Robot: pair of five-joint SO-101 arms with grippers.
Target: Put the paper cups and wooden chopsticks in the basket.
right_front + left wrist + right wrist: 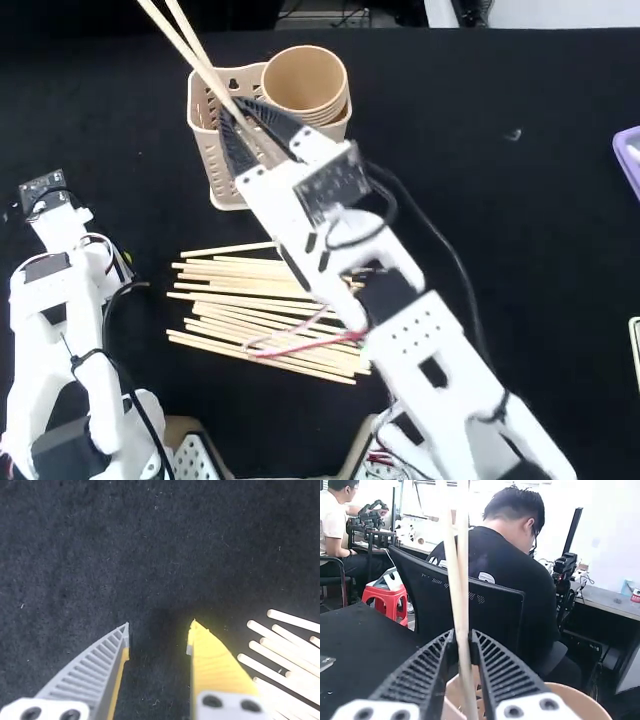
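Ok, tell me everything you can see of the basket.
The basket looks like beige plastic with slotted walls. It stands upright on the black table, beyond the loose pile. Stacked cups sit in one end. The right pincer holds two chopsticks over the other end; contact with the basket is unclear.

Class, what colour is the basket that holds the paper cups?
The basket is beige, seen best in the high view.
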